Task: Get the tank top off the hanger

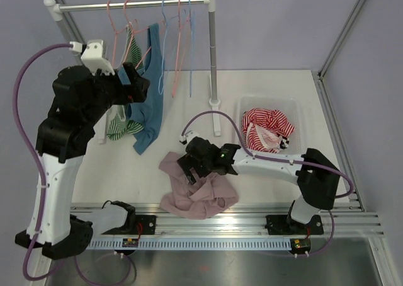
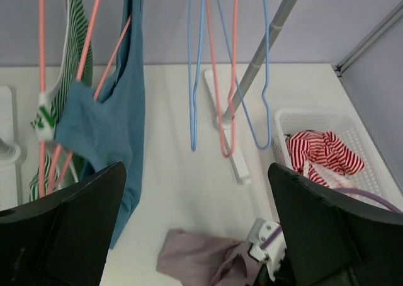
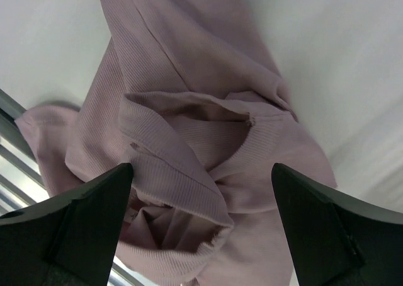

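Left gripper [image 2: 196,166], jaws apart, faces the blue tank top [image 2: 116,119] on its pink hanger [image 2: 113,56]; right gripper [image 3: 201,166] gapes over a pink garment [image 3: 189,128]. Next: pinch pink fabric with the right gripper.

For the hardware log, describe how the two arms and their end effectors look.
Both the left arm and right arm have white links joined by bulky black joints. A purple cable loops along each. A green light glows on the right wrist. The left end effector and right end effector have broad, black, wedge-shaped fingers.
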{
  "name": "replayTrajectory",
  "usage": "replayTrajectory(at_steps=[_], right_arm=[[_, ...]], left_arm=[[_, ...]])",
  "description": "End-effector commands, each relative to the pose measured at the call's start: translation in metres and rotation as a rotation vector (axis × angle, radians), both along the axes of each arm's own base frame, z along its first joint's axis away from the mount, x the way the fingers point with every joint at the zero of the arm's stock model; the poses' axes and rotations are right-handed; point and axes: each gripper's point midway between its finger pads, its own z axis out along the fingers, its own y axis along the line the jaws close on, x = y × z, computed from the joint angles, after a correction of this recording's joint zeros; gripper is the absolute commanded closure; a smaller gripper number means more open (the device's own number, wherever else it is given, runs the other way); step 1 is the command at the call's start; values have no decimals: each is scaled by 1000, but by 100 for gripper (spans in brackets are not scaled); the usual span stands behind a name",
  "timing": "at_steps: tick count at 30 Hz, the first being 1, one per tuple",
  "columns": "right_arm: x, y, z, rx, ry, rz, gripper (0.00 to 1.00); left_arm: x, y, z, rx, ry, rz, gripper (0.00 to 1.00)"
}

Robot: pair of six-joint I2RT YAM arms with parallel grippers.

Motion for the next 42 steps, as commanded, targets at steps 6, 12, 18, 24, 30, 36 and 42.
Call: replayTrajectory(at_steps=[6, 12, 18, 24, 30, 36, 42], right_arm=[[-16, 5, -61, -210, 46, 51, 0], [-28, -7, -106, -292, 112, 7, 2], [-21, -13, -96, -276, 55, -49, 100], [-1, -14, -15, -139, -94, -114, 100], [22, -40, 93, 0, -287, -250, 100], [35, -81, 198, 97, -465, -350, 100], [69, -145, 268, 58, -582, -506, 100]], left_arm=[[-43, 30, -43, 48, 20, 71, 1], [-58, 44, -64, 92, 13, 102, 1], [-68, 54, -97, 94, -31, 135, 1], [-72, 61, -125, 40, -83, 179, 1], [-65, 56, -161, 65, -22, 166, 1], [-61, 48, -170, 64, 3, 130, 1], [-63, 47, -171, 60, 4, 124, 1]])
